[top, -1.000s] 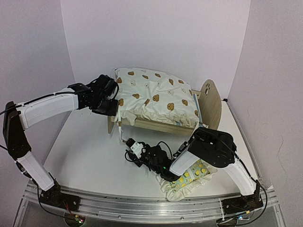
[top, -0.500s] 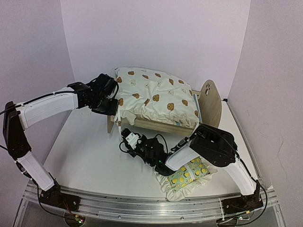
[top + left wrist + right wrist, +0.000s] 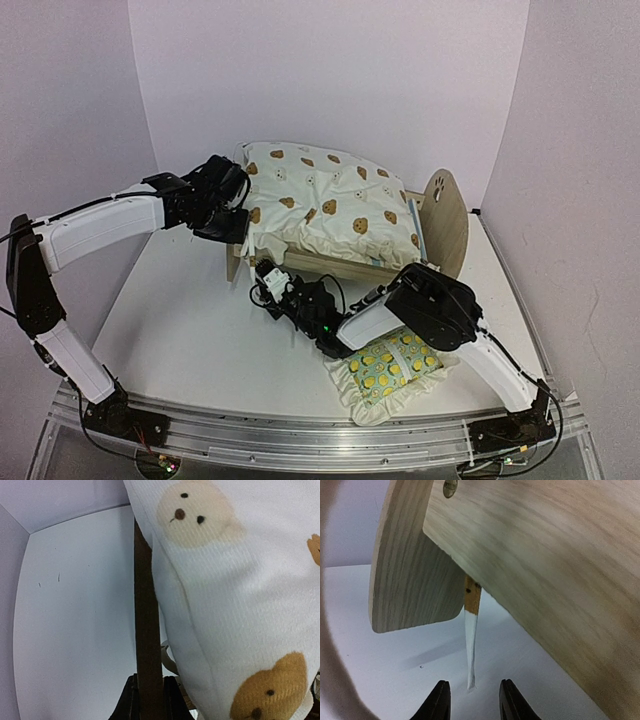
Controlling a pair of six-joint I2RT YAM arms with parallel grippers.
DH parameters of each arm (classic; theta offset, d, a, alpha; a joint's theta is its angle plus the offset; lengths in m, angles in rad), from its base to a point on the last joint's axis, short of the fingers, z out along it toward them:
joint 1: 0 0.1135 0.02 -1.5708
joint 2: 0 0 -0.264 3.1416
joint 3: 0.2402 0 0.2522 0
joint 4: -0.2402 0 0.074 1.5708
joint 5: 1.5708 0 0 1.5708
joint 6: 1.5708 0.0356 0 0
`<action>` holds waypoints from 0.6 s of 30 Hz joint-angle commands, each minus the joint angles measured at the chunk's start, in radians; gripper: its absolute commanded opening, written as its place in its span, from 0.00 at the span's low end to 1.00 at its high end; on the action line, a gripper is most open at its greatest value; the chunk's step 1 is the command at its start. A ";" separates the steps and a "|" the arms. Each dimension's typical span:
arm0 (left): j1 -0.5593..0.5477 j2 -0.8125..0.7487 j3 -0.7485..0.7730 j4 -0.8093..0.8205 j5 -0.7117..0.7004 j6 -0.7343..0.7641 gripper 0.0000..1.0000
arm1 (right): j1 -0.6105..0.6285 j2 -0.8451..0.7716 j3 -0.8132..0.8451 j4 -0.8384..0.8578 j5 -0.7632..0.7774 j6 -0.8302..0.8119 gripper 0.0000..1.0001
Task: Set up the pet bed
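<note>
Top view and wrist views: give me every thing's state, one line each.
pet bed: tilted, its left end held up off the table.
bear-print cushion: lying on the bed, bulging over the rails.
white tie: hanging loose below the frame, ungripped.
lemon-print pillow: flat on the table, off the bed.
left gripper: shut on the pet bed's end board.
right gripper: open, jaws apart at the tie's tip.
</note>
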 commanded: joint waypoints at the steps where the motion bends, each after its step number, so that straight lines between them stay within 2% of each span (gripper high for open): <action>1: -0.011 -0.100 0.115 0.126 0.088 0.048 0.00 | -0.003 0.062 0.105 -0.008 -0.026 0.036 0.36; 5: -0.010 -0.100 0.132 0.120 0.104 0.051 0.00 | -0.005 0.096 0.151 -0.008 -0.029 0.038 0.43; 18: -0.012 -0.117 0.153 0.108 0.151 0.048 0.00 | -0.005 0.244 0.376 0.015 0.017 -0.051 0.43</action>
